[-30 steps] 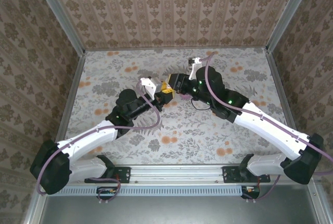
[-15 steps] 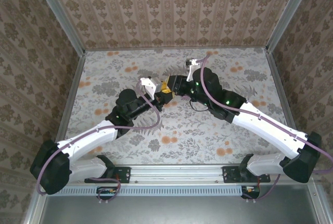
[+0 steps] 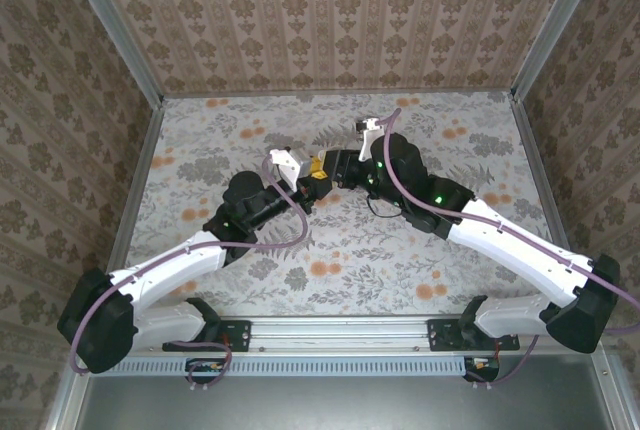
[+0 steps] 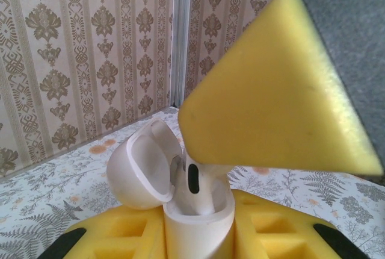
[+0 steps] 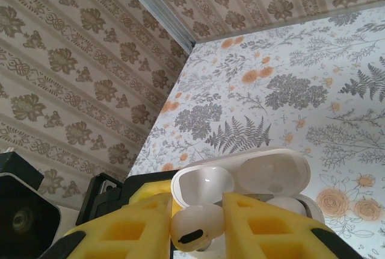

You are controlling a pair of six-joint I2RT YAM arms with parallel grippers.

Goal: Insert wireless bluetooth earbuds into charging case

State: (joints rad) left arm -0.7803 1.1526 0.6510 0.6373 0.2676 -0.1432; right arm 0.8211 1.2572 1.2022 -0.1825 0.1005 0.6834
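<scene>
Yellow fingers of the left gripper [image 4: 198,218] stand close together on the body of the charging case [image 4: 196,229], one finger pressed against each side, so the white case sits upright between them. The case is held above the floral tabletop [image 5: 313,90], near the middle of it, where the two arms meet in the top view. Its lid [image 4: 142,171] is swung open and tips back to the left in the left wrist view, showing its smooth hollow inside.

The right gripper [image 5: 195,206] comes in from the opposite side. Its fingers are drawn in narrow on a white earbud [image 5: 190,230], which they pinch between their tips with a dark oval slot facing the right wrist camera. One of those yellow fingers [image 4: 277,90] looms large across the upper right of the left wrist view, directly over the case.

From the left wrist camera the earbud [image 4: 194,179] hangs at the mouth of the case, just beside the lid's hinge side, and its lower end drops behind the front rim of the body. How deep it reaches cannot be told from these views. In the right wrist view the open case [image 5: 271,171] lies just beyond the pinched earbud, its pale interior turned toward the camera.

Patterned wallpaper [image 4: 72,60] covers the enclosure walls at the back, left and right of the table.
</scene>
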